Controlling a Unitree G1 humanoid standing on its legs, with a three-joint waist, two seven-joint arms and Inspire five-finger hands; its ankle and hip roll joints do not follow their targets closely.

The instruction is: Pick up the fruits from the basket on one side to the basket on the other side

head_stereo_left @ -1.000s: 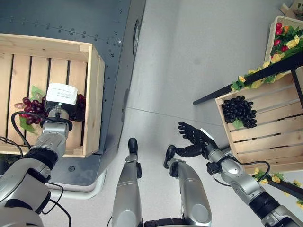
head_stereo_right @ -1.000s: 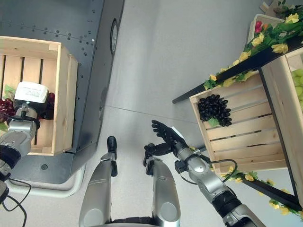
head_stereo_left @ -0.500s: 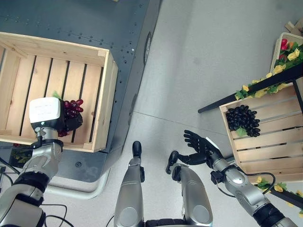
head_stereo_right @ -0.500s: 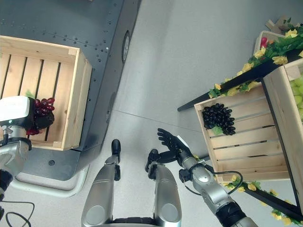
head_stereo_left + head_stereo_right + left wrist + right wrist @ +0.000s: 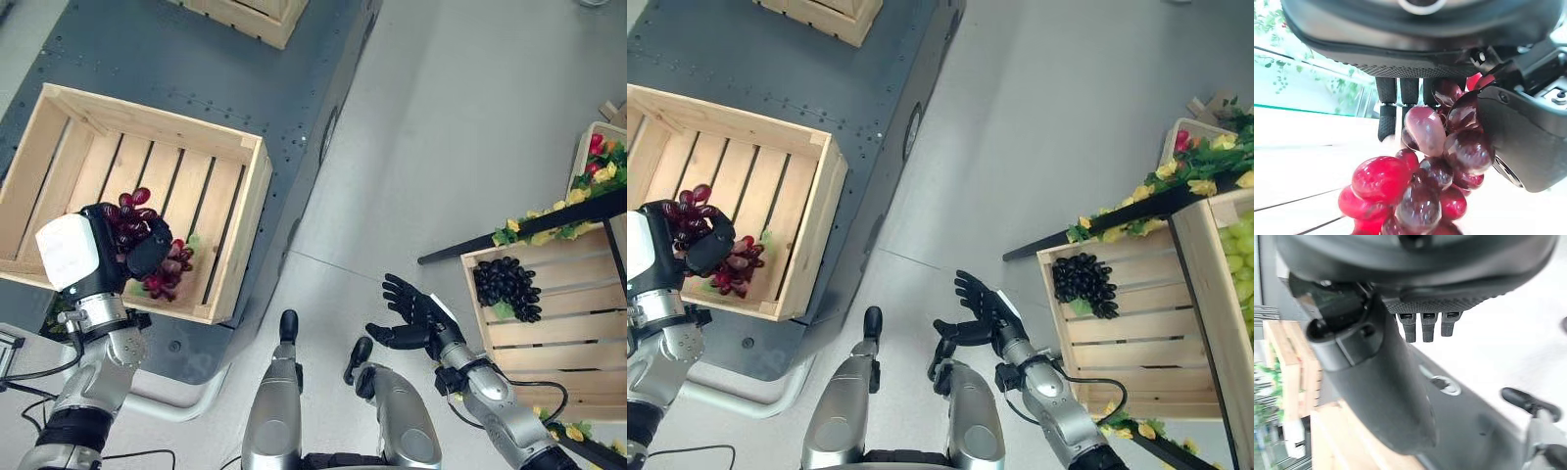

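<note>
- Curling round a bunch of red grapes (image 5: 155, 257), the left robot hand (image 5: 125, 250) holds the fruit up over a slatted wooden crate (image 5: 227, 262); in the left wrist view the grapes (image 5: 1422, 183) sit clamped between the fingers (image 5: 1387, 117) and the thumb, with more of the bunch hanging past the palm.
- The right robot hand (image 5: 416, 320) hovers over the grey floor (image 5: 460, 117) with its fingers spread apart and nothing in it; its own wrist view shows the fingers (image 5: 1422, 325) straight beside the thumb.
- The left crate stands on a dark grey metal platform (image 5: 196, 69), and a green leaf (image 5: 194, 242) lies on its slats just beside the held bunch.
- To the right, well apart from both hands, a second wooden crate (image 5: 573, 323) holds a bunch of black grapes (image 5: 506, 287) near its far corner.
- Beyond that crate, yellow flowers and green leaves (image 5: 558, 220) run along a dark rail.
- Farther off, another wooden crate (image 5: 245, 15) stands at the far edge of the platform.
</note>
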